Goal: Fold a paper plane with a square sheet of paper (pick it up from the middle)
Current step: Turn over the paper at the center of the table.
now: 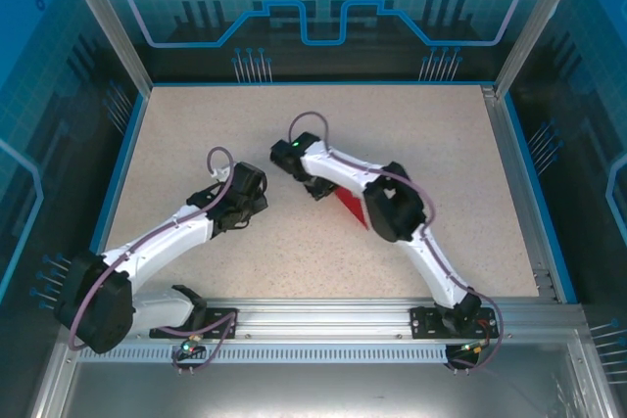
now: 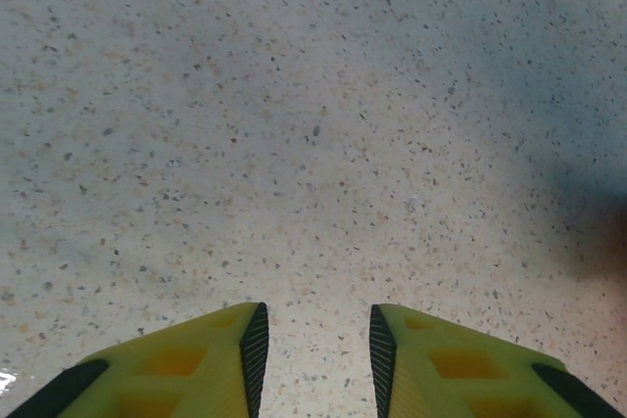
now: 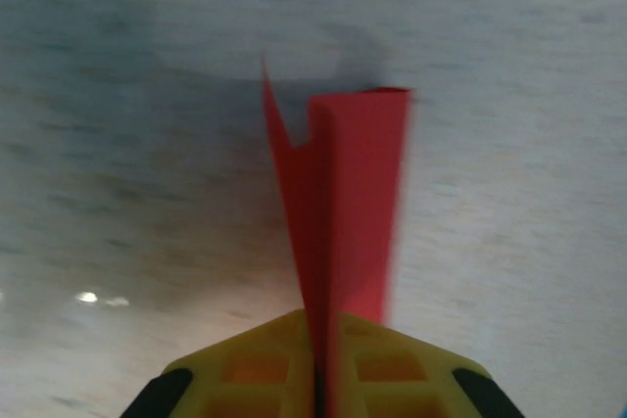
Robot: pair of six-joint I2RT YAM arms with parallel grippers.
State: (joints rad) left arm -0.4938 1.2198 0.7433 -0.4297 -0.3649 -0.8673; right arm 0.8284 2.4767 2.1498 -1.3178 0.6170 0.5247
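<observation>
Speckled beige surface (image 1: 441, 163), lying beneath both claws. Left claw (image 2: 315, 364): yellow fingers partly parted, nothing between them. Right claw (image 3: 320, 379): fingers pinched together on the red paper plane (image 3: 348, 203), which projects straight ahead of the fingertips, centre ridge facing up.

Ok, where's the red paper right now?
The folded red paper is pinched in the right tool in the right wrist view; from above it peeks out under the right arm near the middle of the table.
</observation>
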